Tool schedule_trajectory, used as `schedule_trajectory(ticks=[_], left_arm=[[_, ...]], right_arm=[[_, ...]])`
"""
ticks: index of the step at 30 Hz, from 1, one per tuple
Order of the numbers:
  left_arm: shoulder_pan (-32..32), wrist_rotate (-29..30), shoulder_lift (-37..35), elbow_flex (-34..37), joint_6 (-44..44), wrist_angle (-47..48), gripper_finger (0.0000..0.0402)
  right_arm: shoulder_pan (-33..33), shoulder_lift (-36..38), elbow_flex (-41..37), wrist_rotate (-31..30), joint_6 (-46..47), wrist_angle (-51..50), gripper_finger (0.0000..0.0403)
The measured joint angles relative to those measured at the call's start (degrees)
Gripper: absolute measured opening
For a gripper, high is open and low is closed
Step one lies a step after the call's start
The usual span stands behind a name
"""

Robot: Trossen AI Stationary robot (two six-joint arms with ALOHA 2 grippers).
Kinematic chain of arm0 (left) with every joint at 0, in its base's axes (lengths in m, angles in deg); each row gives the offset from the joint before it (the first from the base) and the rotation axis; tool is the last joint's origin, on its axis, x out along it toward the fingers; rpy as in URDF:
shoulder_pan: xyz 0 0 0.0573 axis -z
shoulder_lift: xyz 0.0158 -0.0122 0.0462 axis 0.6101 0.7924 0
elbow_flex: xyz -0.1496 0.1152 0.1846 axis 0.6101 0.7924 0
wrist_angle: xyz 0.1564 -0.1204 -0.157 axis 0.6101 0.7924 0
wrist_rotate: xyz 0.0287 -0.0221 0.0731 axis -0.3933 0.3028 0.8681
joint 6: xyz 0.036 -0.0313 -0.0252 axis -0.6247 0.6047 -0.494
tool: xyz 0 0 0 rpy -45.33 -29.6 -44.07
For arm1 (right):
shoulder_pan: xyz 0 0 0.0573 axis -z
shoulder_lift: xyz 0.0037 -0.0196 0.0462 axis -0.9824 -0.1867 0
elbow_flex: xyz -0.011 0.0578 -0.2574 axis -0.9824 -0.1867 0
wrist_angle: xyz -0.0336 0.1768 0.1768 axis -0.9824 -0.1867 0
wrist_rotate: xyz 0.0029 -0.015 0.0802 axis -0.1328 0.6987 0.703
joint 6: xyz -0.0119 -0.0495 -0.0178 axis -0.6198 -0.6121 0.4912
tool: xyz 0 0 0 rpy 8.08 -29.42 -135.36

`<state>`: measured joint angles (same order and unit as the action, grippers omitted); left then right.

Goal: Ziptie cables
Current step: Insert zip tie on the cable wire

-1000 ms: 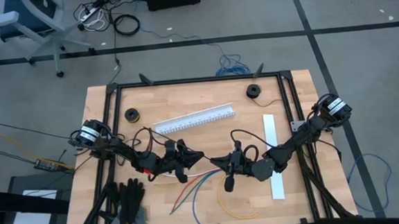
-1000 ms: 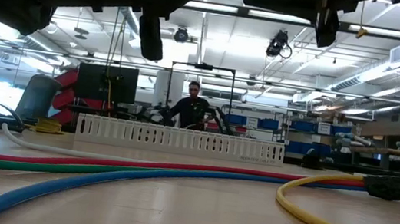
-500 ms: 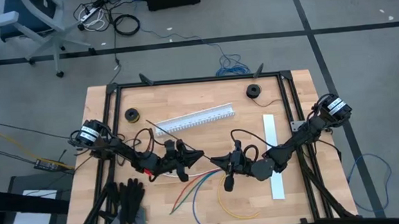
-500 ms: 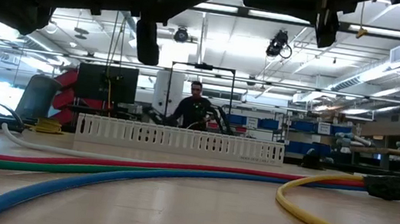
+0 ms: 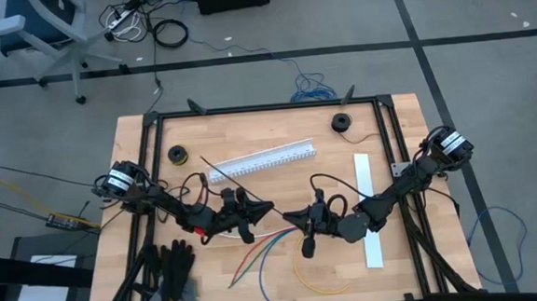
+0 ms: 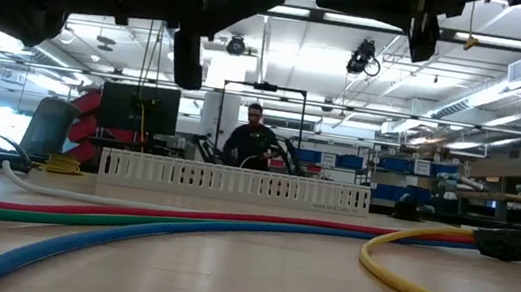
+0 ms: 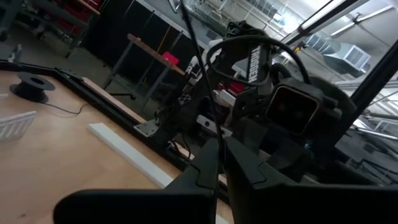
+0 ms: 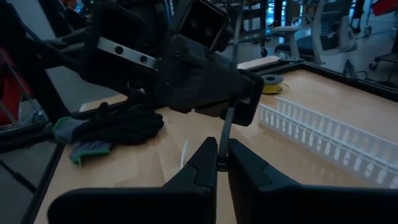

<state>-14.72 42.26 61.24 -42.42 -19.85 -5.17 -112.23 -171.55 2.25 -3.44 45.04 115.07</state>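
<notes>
Pinching a thin black zip tie [image 8: 225, 140], my right gripper [image 5: 287, 216] meets my left gripper [image 5: 270, 207] tip to tip above the bench [image 5: 397, 264], both clamped on that strip. Just beneath them the cables [image 5: 261, 255] fan out flat, beside a white slotted channel [image 5: 260, 159].

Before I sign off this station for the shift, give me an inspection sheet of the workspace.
Surface: wooden table inside a black frame.
Job's things: loose cables, red, green, blue and yellow, joined at one end by a black wrap and fanned out at the near edge; a thin black zip tie spans between both grippers.
Clutter: slotted white channel, white strip, two small spools, black gloves.
Grippers: left gripper and right gripper both shut on the tie, tip to tip above mid-table.
Cables: arm cords looping over both wrists.
Surroundings: person behind the table; office chair.
</notes>
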Motion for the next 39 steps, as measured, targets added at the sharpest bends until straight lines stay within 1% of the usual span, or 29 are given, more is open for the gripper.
schedule_trajectory(ticks=[5, 13, 20, 23, 26, 29, 34, 39], left_arm=[[0.00, 0.94, 0.00, 1.05, -0.11, -0.50, 0.0000], [-0.01, 0.88, 0.00, 1.99, 0.01, -0.89, 0.0000], [-0.02, -2.35, 0.00, 2.24, 0.45, -0.82, 0.0000], [-0.02, -2.80, 0.00, 2.24, 0.48, -0.80, 0.0000], [-0.02, -4.86, 0.02, 2.24, 0.63, -0.76, 0.0000], [-0.02, -6.72, 0.00, 2.24, 1.86, 0.13, 0.0000], [-0.02, -6.98, 0.00, 2.22, 3.46, 2.74, 0.0000], [-0.02, -7.86, 0.00, 2.22, 4.39, 3.08, 0.0000]], right_arm=[[-0.62, 0.00, -0.01, 1.03, -0.09, -0.25, 0.0038], [-1.93, 0.00, -0.01, 1.16, 1.18, -4.99, 0.0065], [-3.16, 0.00, -0.01, 1.12, -3.95, -15.75, 0.0071], [-3.34, 0.00, -0.01, 1.09, -2.91, -20.56, 0.0068], [-3.34, 0.00, -0.01, 0.99, -2.90, -22.82, 0.0067], [-3.34, 0.00, -0.01, 0.92, -6.43, -23.15, 0.0067], [-3.34, 0.00, -0.01, 0.89, -12.11, -23.15, 0.0067], [-3.33, 0.00, -0.01, 0.83, -16.44, -23.41, 0.0066]])
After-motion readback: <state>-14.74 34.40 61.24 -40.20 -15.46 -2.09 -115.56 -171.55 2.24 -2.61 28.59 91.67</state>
